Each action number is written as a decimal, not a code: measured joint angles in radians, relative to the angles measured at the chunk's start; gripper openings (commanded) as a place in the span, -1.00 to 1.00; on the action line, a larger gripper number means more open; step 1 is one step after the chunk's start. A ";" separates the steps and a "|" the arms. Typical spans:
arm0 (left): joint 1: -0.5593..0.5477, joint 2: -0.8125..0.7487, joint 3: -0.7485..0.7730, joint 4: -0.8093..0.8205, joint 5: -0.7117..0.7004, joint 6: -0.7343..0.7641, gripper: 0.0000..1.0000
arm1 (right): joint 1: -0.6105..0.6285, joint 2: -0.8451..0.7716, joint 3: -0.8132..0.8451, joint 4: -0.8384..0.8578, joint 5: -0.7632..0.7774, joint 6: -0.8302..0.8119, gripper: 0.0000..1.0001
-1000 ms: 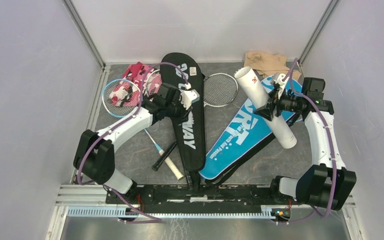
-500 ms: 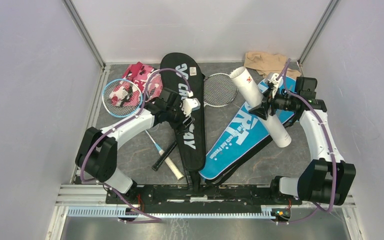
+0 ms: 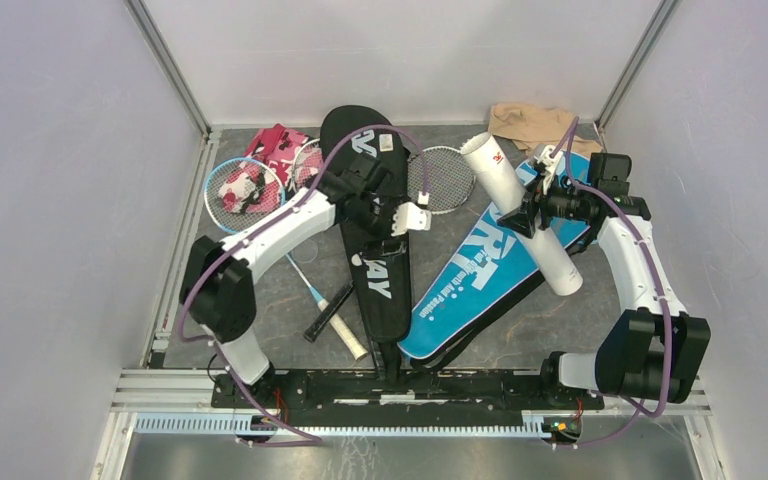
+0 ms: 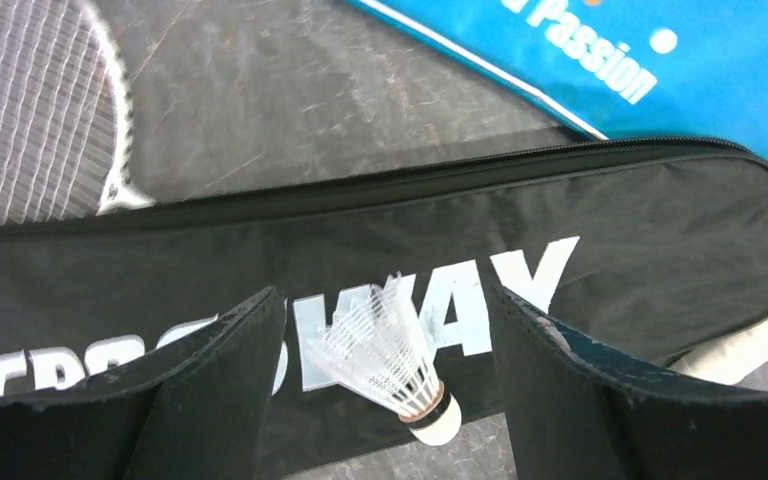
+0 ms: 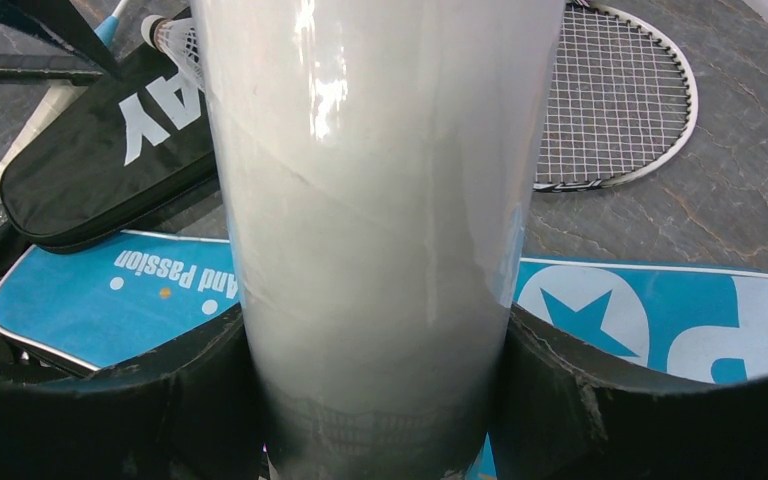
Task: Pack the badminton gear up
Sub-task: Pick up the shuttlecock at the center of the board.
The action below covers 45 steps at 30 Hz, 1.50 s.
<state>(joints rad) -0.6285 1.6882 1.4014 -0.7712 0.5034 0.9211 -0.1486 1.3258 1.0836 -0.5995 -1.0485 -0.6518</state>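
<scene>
A shuttlecock (image 4: pixel 392 365) lies between the left fingers (image 4: pixel 220 400), on the CROSSWAY cover (image 4: pixel 580 230) and near the cover's edge closest to them. Past the fingertips, beyond that cover, the worktop (image 4: pixel 290 90) carries a racket head (image 4: pixel 30 100) on the left and the SPORT cover (image 4: pixel 680 60) on the right. The tube (image 5: pixel 370 200) sits between the right fingers (image 5: pixel 600 400), touching both. Under it lies the SPORT cover. Ahead of these fingers, the racket head lies to the right and the CROSSWAY cover to the left.
</scene>
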 measured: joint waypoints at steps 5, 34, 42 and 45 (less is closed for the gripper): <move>-0.039 0.135 0.156 -0.215 -0.003 0.177 0.22 | 0.000 0.000 -0.006 0.000 0.006 -0.007 -0.80; -0.116 0.348 0.435 -0.649 -0.308 0.312 -0.86 | 0.000 0.013 -0.018 -0.031 0.016 -0.045 -0.80; -0.115 0.344 0.446 -0.672 -0.315 0.278 -0.96 | 0.005 0.013 -0.018 -0.031 0.040 -0.057 -0.81; -0.109 0.328 0.469 -0.673 -0.281 0.252 -0.96 | 0.018 0.013 -0.018 -0.031 0.066 -0.067 -0.81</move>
<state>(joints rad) -0.7372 2.0159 1.8706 -1.4445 0.2226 1.1728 -0.1303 1.3384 1.0653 -0.6304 -0.9825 -0.7185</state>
